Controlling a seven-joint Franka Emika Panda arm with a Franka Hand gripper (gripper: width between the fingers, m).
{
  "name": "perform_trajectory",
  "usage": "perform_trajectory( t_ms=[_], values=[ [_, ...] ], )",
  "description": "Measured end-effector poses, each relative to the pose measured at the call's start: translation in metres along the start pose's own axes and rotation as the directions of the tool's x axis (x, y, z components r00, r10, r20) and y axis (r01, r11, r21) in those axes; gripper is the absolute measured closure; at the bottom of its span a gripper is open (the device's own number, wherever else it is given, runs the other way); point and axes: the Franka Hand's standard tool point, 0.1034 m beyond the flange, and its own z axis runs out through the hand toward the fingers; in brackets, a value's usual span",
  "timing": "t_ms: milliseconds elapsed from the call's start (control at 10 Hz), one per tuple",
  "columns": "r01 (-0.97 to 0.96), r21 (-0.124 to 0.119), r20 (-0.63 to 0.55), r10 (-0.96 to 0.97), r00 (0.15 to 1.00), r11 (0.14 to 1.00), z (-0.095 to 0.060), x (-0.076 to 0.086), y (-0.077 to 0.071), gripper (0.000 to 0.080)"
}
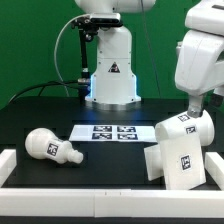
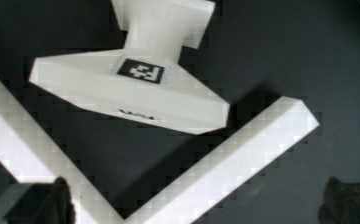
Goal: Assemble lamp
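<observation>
The gripper is released and empty; the shade lies on the counter ahead of its fingertips, untouched. We judge the white plastic light, stiff and slick, so we recommend gripping across its narrow end.

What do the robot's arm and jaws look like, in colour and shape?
The arm is a rounded, glossy white shell with a pale grey joint. Its pedestal is white with a triangle sticker; a black cable loops beside it. The jaws look dark and blurred.
</observation>
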Motion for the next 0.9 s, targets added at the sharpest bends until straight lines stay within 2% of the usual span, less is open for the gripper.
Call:
perform_trajectory(
  t_ms=[200,300,500,600,900],
  values=[
    [0.002,-0.002,-0.004,-0.002,1.000,1.000,0.000,0.000,0.000,0.0100],
    [0.029,-0.037,-0.063,-0.031,0.998,0.999,0.002,0.002,0.005,0.0100],
    [0.054,-0.078,-0.127,-0.064,0.990,0.995,0.004,-0.015,0.010,0.0100],
    [0.078,-0.111,-0.165,-0.095,0.982,0.991,0.005,-0.021,0.014,0.0100],
    [0.082,-0.120,-0.172,-0.102,0.980,0.989,0.002,-0.025,0.017,0.0100]
  ],
)
